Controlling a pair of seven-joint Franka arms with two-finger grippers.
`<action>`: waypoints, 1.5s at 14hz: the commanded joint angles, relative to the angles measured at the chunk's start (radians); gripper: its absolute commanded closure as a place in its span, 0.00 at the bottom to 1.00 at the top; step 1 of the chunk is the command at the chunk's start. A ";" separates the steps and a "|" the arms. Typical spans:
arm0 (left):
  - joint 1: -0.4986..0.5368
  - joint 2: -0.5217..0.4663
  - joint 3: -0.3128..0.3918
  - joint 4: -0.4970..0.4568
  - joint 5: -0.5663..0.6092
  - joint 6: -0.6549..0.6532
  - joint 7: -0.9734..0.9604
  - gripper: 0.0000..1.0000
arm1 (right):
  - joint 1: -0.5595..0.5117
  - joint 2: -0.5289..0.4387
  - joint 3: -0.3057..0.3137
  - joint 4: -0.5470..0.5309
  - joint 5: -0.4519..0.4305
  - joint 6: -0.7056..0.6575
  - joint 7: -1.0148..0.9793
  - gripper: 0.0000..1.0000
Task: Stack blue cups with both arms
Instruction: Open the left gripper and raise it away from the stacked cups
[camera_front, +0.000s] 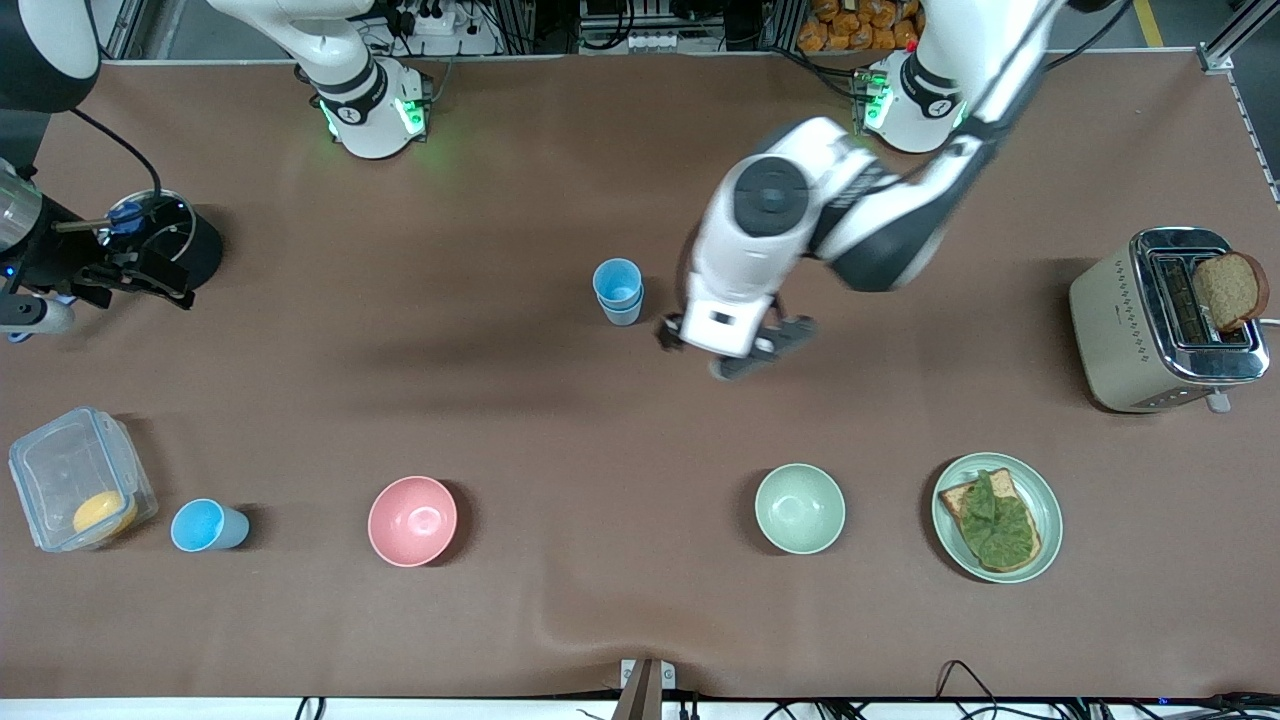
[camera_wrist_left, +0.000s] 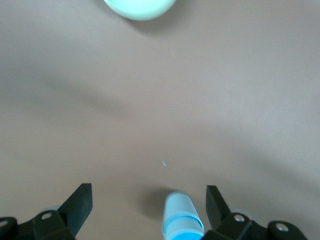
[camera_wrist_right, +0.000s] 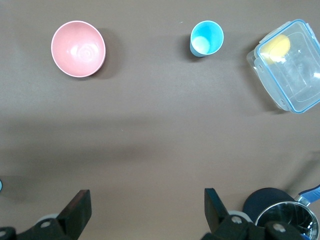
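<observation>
Nearest the front camera, a lone light-blue plastic tumbler (camera_front: 208, 526) stands upright between a clear lidded box (camera_front: 78, 478) and a smooth pink round bowl (camera_front: 412, 520), toward the right arm's end of the brown desk (camera_front: 560, 600); two nested light-blue tumblers (camera_front: 618, 290) stand mid-desk; the left tool (camera_front: 738, 352), fingers apart and empty, hovers just beside them; the right tool (camera_wrist_right: 147, 212), fingers apart, hangs high above the lone tumbler's end, so I judge that arm the nearer.

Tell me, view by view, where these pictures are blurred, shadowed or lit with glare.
Front view: sharp except for the motion-blurred left arm, evenly lit; soft shadows beside the stacked blue cups and under the left arm; green glow at both bases. Left wrist view: mostly clear, the stacked cups and pale green bowl clean-edged. Right wrist view: mostly crisp, with a broad soft shadow across the table; glare on the clear container.
</observation>
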 joint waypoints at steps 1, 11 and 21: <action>0.078 -0.059 -0.005 -0.006 0.022 -0.069 0.109 0.00 | -0.028 -0.026 0.027 -0.009 -0.017 0.006 0.003 0.00; 0.367 -0.208 -0.025 0.064 0.079 -0.397 0.734 0.00 | -0.031 -0.018 0.027 0.008 -0.019 0.005 0.000 0.00; 0.102 -0.528 0.475 -0.116 -0.067 -0.483 1.028 0.00 | -0.031 -0.019 0.027 0.007 -0.016 -0.026 -0.008 0.00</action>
